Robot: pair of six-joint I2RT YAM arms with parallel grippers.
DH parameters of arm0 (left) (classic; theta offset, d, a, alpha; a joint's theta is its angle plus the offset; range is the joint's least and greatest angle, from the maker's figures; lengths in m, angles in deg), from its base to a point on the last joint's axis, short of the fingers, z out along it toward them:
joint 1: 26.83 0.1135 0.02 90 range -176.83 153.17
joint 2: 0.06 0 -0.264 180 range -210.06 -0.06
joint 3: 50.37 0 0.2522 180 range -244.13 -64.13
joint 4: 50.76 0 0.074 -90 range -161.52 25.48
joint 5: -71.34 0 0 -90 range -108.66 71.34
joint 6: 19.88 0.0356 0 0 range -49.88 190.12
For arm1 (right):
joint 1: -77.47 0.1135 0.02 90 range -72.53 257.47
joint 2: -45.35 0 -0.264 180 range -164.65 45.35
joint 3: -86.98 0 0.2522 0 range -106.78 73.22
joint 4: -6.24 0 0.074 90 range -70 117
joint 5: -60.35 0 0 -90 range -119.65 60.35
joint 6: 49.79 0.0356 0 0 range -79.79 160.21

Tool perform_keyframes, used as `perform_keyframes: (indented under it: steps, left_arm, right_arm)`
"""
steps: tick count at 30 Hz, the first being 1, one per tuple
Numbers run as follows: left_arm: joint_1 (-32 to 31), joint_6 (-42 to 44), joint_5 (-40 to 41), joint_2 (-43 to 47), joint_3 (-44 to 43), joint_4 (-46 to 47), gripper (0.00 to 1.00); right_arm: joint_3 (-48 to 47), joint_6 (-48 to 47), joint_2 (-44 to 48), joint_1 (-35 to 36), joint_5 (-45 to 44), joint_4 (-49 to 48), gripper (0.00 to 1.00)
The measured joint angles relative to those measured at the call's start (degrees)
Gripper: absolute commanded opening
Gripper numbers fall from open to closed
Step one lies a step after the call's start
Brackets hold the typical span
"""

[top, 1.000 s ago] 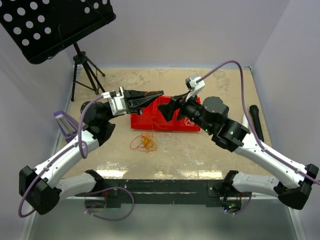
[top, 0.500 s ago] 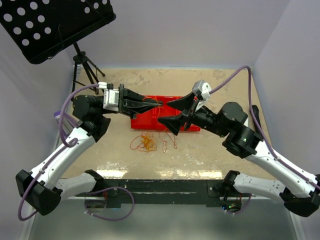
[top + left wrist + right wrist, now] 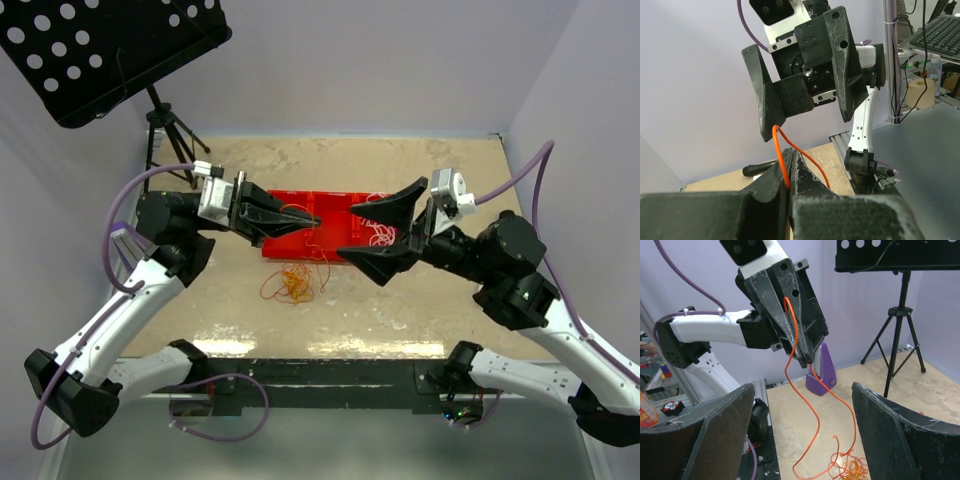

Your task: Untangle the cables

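Cable (image 3: 789, 335), orange and limp, is pinched by the closed left gripper (image 3: 312, 217); hold is best taken just below by the gaping right gripper (image 3: 346, 229).

A robotics lab: a beige tabletop (image 3: 430, 300) boxed in by plain lilac walls (image 3: 380, 70), a black perforated music stand (image 3: 100, 50) at 11 o'clock, and outside the enclosure a keyboard (image 3: 940, 35) above dangling wires (image 3: 900, 95).

walls (image 3: 380, 70): plain pale purple | table (image 3: 420, 310): sandy, speckled top, shiny near the front | music stand (image 3: 110, 50): black, round holes, on a tripod (image 3: 165, 135), far left corner | light: bright, even
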Motion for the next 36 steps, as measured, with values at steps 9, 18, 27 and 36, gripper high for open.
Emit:
perform_keyframes:
  steps: [9, 18, 27, 36]
  left_arm:
    - [0.0, -0.2, 0.0, 0.7, 0.0, 0.1, 0.0]
    - [-0.1, -0.6, -0.1, 0.6, -0.2, -0.1, 0.0]
    - [-0.1, -0.6, -0.1, 0.4, -0.4, -0.1, 0.0]
    - [-0.1, -0.6, 0.0, 0.5, -0.4, -0.1, 0.0]
  right_arm:
    - [-1.6, -1.7, -6.2, 0.0, 5.0, 0.5, 0.85]
    - [-1.6, -4.6, -10.6, 0.0, 8.6, 1.7, 0.83]
    - [-2.2, -5.6, -16.7, 0.0, 14.1, -0.5, 0.55]
    - [-2.2, -6.7, -16.5, 0.0, 11.3, -0.2, 0.0]
